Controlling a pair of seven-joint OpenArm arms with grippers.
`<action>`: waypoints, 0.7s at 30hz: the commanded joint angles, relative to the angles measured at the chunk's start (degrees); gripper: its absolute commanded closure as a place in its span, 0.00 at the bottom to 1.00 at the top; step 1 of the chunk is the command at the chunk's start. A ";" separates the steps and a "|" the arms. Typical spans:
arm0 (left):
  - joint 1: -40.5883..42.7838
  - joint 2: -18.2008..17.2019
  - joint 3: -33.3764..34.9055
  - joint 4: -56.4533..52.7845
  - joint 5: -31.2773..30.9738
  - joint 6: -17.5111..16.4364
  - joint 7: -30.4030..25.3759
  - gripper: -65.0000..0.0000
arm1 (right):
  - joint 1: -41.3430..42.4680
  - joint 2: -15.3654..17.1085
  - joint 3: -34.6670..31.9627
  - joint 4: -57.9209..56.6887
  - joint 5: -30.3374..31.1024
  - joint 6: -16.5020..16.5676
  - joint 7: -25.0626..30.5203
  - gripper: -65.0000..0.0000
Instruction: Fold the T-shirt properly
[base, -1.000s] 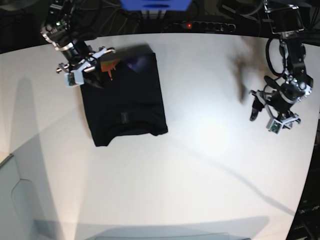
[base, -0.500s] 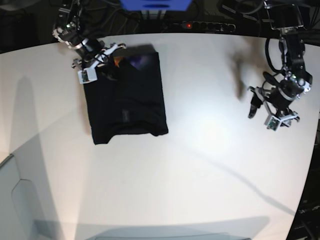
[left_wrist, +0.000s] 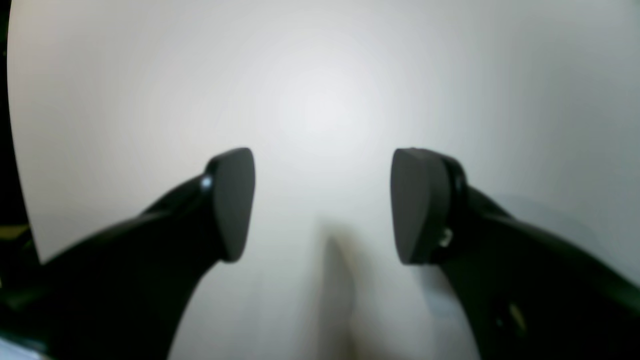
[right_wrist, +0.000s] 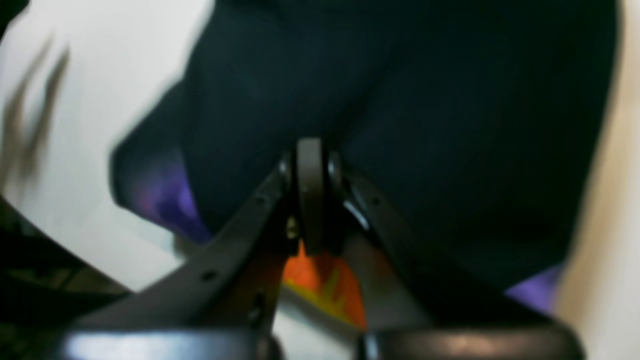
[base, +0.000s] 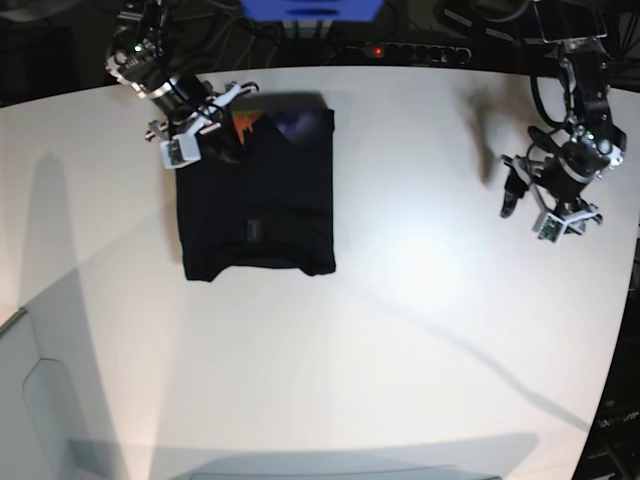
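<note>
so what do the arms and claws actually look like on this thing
Both arms are black with exposed black cabling. Each ends in a claw with white or pale grey brackets at the wrist: the left claw and the right claw. Up close, the left claw's fingertips are matte black, rounded, wedge-shaped pads on curved black fingers.

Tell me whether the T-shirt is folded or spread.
Folded: the T-shirt lies as a compact rectangle, sleeves tucked, one corner pinched by the right claw.
</note>
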 joint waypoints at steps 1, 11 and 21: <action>-0.51 -0.33 -1.02 1.06 -0.58 0.29 -1.30 0.37 | -0.04 -0.04 0.78 3.07 1.33 0.17 1.46 1.00; 8.99 4.33 -12.71 8.00 -0.67 0.29 8.98 0.81 | -4.70 -0.13 12.04 6.77 1.15 0.17 0.93 1.00; 25.07 19.10 -25.19 18.38 -0.67 0.29 14.61 1.00 | -20.35 -0.04 18.45 7.03 1.15 0.17 1.02 1.00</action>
